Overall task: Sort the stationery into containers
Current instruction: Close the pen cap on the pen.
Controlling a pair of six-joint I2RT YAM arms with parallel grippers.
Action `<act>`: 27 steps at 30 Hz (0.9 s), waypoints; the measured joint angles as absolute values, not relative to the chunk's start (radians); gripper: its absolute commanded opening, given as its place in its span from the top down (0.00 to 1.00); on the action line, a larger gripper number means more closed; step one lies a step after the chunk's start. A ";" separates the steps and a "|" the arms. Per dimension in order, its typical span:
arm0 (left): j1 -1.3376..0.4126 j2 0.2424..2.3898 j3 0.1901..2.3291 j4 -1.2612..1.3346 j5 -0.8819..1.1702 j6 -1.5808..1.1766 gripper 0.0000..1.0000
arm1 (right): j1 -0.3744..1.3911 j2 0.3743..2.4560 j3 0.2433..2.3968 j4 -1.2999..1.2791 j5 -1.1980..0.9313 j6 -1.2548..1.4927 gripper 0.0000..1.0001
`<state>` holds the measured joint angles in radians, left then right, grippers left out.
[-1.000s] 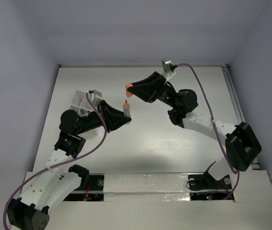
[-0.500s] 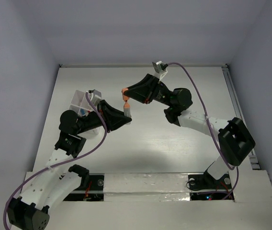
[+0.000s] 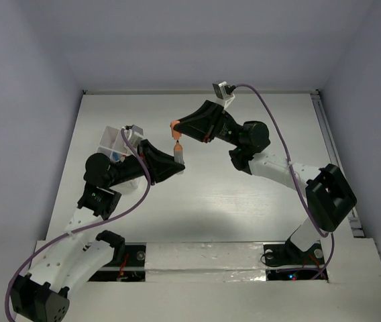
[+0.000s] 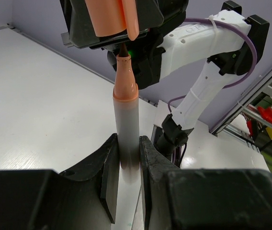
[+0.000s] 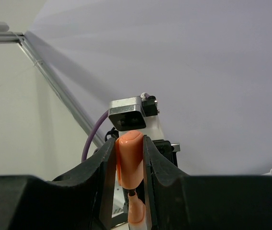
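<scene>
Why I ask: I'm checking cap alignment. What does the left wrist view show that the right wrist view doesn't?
Only left wrist: the pen's body upright in the left gripper's fingers. Only right wrist: the cap's rounded closed end pinched in the right gripper, with a grey camera box behind it. Both: the pen's dark tip close under the orange cap, held by the right gripper.

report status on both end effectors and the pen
Left end effector shut on pen. Right end effector shut on orange cap, at the pen tip, not seated. Nothing between them.
</scene>
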<state>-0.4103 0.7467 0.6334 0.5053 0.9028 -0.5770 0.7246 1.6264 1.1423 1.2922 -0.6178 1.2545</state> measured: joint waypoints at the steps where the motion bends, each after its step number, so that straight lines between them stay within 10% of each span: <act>1: -0.410 0.749 0.633 0.505 0.902 -0.577 1.00 | 0.725 1.626 1.142 1.293 -0.618 1.257 1.00; 27: -0.411 0.718 0.625 0.472 0.855 -0.592 1.00 | 0.741 1.657 1.102 1.324 -0.642 1.298 1.00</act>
